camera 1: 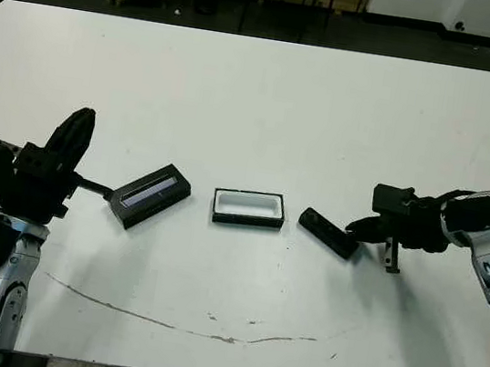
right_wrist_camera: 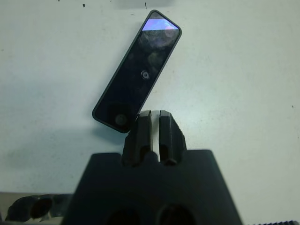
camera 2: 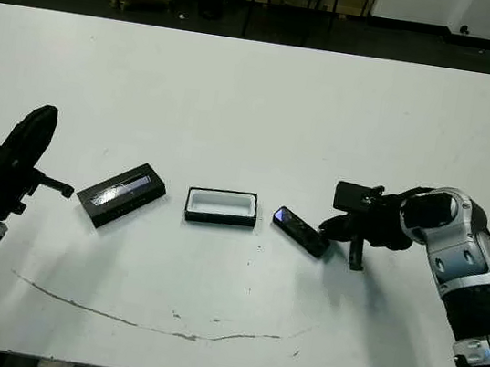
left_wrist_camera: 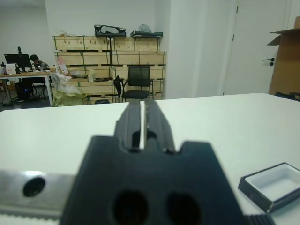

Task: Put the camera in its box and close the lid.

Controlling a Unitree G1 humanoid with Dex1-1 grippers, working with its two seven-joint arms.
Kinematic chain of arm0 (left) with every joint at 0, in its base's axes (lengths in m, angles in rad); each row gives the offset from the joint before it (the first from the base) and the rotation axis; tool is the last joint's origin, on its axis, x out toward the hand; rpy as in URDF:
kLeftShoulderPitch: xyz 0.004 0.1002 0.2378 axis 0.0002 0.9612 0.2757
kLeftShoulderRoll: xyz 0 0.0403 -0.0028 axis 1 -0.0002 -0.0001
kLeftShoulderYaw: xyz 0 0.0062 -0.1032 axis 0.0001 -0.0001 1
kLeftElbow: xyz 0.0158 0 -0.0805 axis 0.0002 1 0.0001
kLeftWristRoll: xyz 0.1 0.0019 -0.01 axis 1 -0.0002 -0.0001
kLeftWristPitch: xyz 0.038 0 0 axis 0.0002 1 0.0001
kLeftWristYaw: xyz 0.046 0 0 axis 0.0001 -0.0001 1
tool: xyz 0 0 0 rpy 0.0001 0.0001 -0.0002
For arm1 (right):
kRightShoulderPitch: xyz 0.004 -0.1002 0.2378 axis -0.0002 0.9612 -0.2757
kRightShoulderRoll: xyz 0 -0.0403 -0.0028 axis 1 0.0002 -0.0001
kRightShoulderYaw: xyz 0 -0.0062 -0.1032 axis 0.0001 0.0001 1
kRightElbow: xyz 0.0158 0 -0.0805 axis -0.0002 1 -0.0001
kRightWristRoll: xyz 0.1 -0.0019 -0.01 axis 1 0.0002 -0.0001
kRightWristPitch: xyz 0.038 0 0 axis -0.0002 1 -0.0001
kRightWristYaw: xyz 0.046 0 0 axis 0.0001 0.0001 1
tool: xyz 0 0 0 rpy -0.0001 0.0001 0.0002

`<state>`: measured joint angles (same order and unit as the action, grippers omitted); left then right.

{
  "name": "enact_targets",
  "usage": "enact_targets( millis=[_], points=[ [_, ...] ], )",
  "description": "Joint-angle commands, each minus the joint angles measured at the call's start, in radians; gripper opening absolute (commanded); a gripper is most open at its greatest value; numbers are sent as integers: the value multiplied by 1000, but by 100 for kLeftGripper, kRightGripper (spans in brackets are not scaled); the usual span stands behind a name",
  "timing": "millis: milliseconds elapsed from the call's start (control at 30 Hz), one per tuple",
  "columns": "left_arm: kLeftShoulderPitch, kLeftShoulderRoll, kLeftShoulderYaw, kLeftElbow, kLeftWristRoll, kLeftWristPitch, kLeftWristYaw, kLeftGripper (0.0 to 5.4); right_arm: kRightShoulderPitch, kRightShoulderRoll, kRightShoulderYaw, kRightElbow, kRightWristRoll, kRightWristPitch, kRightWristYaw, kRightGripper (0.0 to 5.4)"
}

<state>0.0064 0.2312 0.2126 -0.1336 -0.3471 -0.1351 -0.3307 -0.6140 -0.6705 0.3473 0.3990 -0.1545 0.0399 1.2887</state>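
The camera (camera 1: 329,233) lies flat right of the box (camera 1: 249,208), the lid (camera 1: 150,194) left of it. Right gripper (right_wrist_camera: 154,117), fingers nearly together and empty, touches the camera's near end, holding still; left gripper (left_wrist_camera: 142,112), narrow, waits

Two head views look down across the white table (camera 1: 266,104), sharing the whole scene; the left wrist view looks level over the table toward far shelves, catching the box (left_wrist_camera: 274,183); the right wrist view looks closely down on the camera (right_wrist_camera: 138,70).
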Motion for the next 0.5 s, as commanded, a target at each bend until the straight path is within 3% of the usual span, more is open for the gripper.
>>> enact_targets(
  millis=[33, 367, 500],
  points=[
    [11, 2, 2, 9, 3, 16, -1, 0, 23, -18, 18, -3, -11, 16, 15, 1],
    [12, -2, 1, 14, 8, 2, -1, 0, 19, -26, 24, -10, -11, 33, 27, 1],
    [12, -1, 0, 14, 9, 0, -5, 0, 44, -14, -33, 15, 3, -8, -87, 1]
  ],
)
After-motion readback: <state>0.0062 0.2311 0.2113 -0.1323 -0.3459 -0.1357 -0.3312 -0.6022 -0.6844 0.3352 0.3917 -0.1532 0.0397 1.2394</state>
